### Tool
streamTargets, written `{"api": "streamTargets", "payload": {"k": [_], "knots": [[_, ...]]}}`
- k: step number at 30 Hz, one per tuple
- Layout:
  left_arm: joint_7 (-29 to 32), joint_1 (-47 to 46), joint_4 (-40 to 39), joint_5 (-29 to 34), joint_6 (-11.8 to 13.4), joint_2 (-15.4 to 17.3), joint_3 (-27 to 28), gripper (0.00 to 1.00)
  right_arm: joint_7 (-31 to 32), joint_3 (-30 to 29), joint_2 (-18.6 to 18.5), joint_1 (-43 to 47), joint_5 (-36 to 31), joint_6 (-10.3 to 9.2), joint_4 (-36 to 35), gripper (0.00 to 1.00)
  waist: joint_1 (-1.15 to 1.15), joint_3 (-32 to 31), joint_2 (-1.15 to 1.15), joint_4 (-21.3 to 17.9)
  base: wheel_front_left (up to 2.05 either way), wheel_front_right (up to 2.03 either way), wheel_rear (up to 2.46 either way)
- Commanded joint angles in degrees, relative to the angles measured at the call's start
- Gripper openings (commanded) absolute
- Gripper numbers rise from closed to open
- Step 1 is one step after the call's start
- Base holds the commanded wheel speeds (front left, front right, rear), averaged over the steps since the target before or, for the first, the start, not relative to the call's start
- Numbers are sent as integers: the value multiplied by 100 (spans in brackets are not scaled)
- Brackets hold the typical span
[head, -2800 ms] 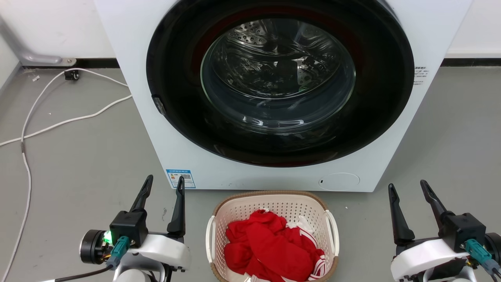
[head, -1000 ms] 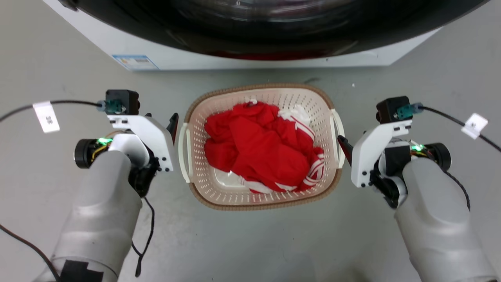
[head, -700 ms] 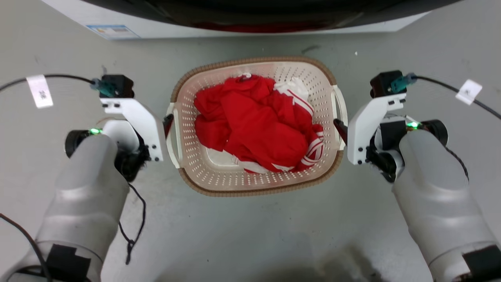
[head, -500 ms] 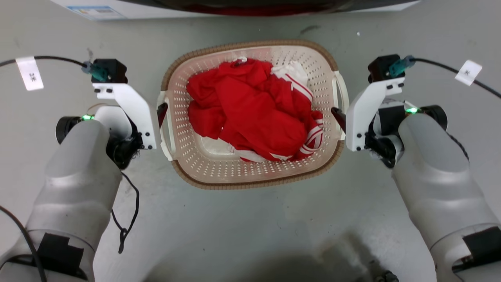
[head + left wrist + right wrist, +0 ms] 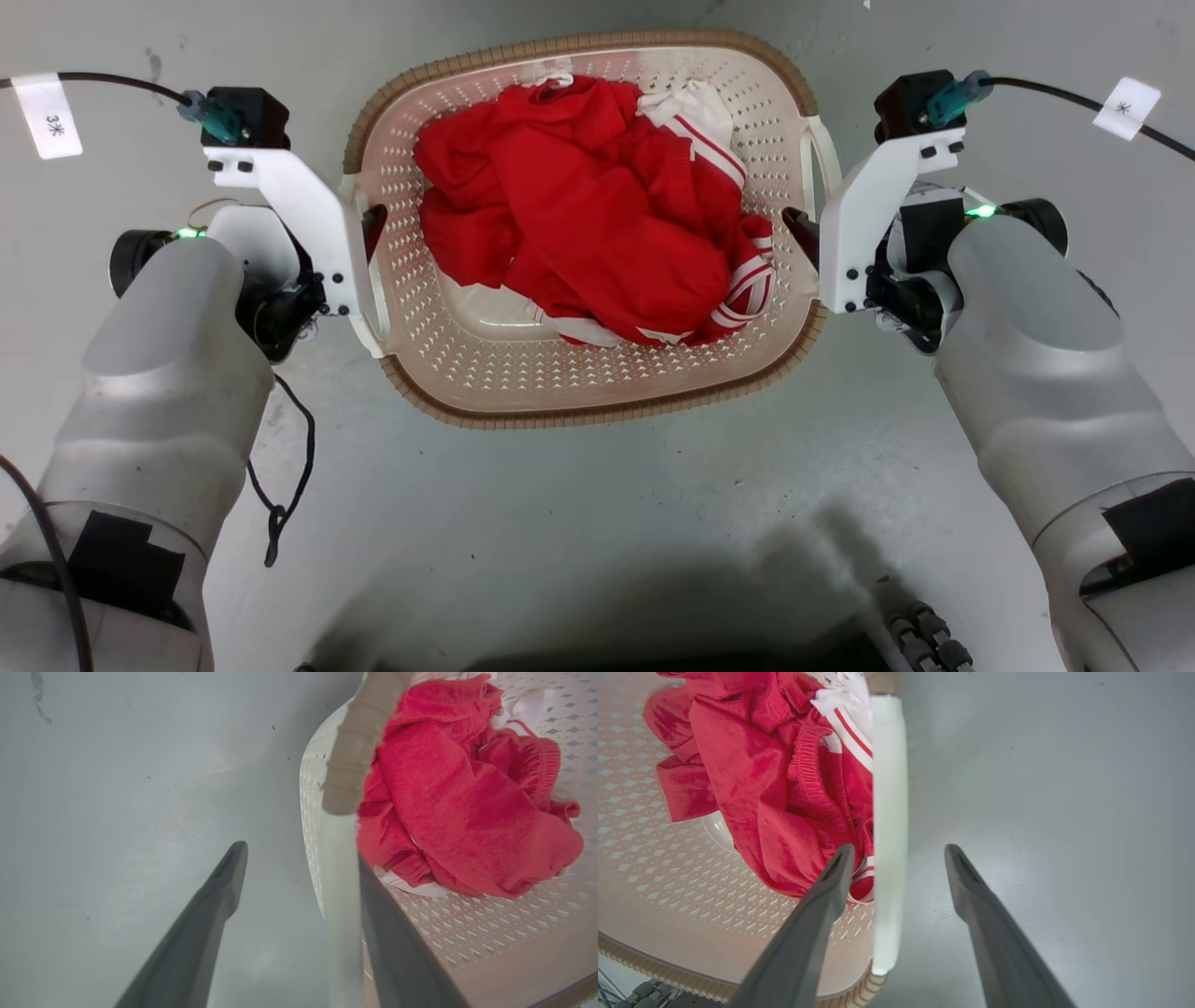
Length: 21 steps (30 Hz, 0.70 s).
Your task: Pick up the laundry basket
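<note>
Inside, red clothes crowd the laundry basket; grey floor surrounds.

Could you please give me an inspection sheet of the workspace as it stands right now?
Surface: grey floor, a few dark specks.
Job's things: laundry basket between the two arms, holding red and white clothing.
Clutter: nothing seen.
Grippers: left gripper open, straddling the left white handle; right gripper open, straddling the right white handle.
Cables: tagged black cables run to both wrists; a black cable loop hangs by the left forearm.
Surroundings: dark shadow at the head view's bottom edge.
</note>
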Motion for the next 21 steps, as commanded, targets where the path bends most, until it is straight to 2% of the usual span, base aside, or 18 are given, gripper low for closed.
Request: {"api": "streamTargets", "payload": {"k": [1,9,10,11,12,13,21], "knots": [[-39,-100,78,-80,1,-2,-61,100,-38,92,13,-142,108,-4,72,100,-1,87,0,-11,0,0,0],[-91,-233,257,-294,1,-136,-219,100,-34,385,12,-270,386,-4,296,100,-1,188,0,16,0,0,0],[-117,-253,312,-349,1,-150,-255,64,-27,455,11,-297,489,-4,326,36,-1,210,0,26,0,0,0],[-117,-253,312,-349,1,-150,-255,64,-27,455,11,-297,489,-4,326,36,-1,210,0,26,0,0,0],[-127,-267,338,-382,2,-174,-270,33,14,502,12,-303,538,-4,342,0,-1,214,0,34,0,0,0],[-80,-266,349,-419,1,-212,-295,0,26,543,12,-309,590,-4,353,0,-1,214,0,42,0,0,0],[-43,-321,401,-632,4,-228,-493,0,-61,744,11,-391,794,-3,492,0,-1,212,0,68,0,0,0]]}}
